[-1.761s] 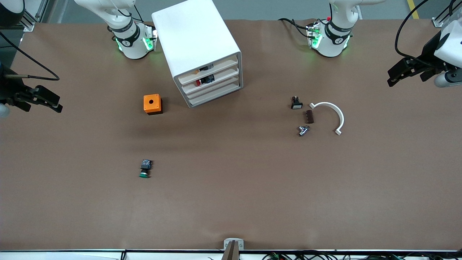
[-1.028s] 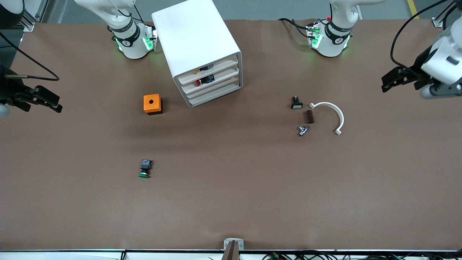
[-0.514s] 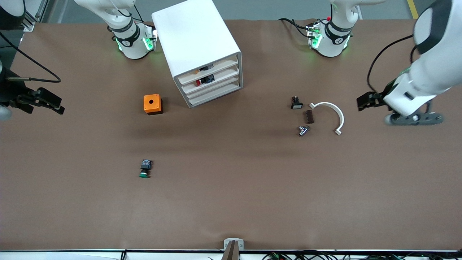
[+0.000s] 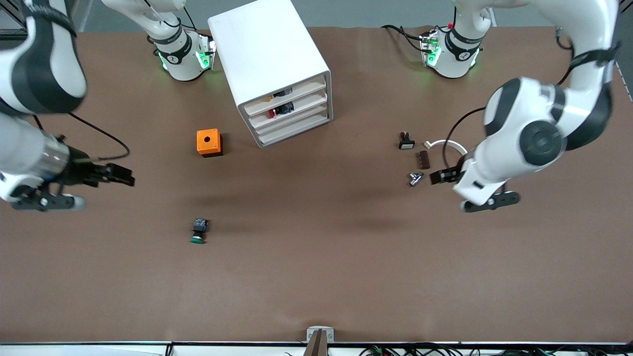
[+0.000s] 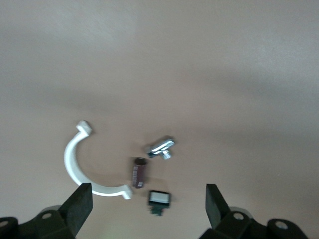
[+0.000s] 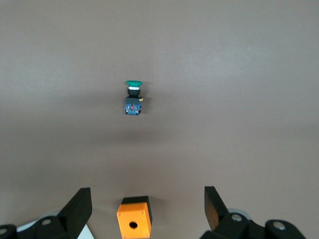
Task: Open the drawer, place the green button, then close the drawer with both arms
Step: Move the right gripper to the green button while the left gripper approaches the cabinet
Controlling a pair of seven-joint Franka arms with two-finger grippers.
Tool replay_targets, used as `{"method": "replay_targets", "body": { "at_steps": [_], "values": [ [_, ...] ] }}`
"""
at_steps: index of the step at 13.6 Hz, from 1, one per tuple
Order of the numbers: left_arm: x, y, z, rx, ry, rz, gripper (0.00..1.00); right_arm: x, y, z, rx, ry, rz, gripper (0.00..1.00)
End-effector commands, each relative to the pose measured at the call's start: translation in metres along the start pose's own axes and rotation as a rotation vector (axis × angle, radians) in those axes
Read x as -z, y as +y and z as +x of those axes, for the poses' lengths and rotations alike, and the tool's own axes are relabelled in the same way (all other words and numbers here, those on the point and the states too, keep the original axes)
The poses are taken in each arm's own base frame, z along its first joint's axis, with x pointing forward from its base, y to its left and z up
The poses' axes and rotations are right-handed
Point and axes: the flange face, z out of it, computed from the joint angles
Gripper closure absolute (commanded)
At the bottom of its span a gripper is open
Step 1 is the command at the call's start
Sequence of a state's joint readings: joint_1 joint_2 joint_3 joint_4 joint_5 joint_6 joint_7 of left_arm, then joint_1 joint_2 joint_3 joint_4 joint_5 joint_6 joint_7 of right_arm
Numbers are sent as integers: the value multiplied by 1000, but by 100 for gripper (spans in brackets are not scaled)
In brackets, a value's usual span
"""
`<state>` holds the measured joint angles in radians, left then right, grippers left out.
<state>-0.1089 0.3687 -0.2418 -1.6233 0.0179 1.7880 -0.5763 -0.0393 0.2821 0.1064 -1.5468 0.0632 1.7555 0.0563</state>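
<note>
The white cabinet (image 4: pixel 269 59) stands between the arm bases, and its third drawer (image 4: pixel 295 121) is pushed in like the others. The green-capped button (image 4: pixel 199 231) lies on its side on the table, nearer the camera than the orange cube; it also shows in the right wrist view (image 6: pixel 133 97). My right gripper (image 4: pixel 124 177) is open and empty over the table at the right arm's end, apart from the button; in its wrist view (image 6: pixel 145 209) the jaws stand wide. My left gripper (image 4: pixel 437 177) is open and empty over the small parts (image 5: pixel 148 206).
An orange cube with a round hole (image 4: pixel 209 142) (image 6: pixel 133 219) sits beside the cabinet. Toward the left arm's end lie a white-capped black button (image 4: pixel 406 142) (image 5: pixel 159 198), a brown piece (image 4: pixel 424 159), a metal part (image 4: pixel 415 178) and a white arc (image 4: pixel 452 146).
Both arms have swung in over the table. The left gripper came from the table's end to the small parts. The right gripper moved inward and toward the camera.
</note>
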Motion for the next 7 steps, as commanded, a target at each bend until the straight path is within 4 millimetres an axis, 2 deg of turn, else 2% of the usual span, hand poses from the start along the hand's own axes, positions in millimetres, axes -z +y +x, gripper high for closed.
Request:
{"method": "replay_targets", "body": {
  "at_steps": [1,4,7],
  "values": [
    [-31,41,12,155,-36,9,0,-46,-3,24,-8,-3,22,0],
    [-79,95,-7,334,-81,60,0,-104,-11,45,-72,-11,50,0],
    [-109,141,-28,499,-101,90,0,-158,-18,62,-127,5,57,0]
  ]
}}
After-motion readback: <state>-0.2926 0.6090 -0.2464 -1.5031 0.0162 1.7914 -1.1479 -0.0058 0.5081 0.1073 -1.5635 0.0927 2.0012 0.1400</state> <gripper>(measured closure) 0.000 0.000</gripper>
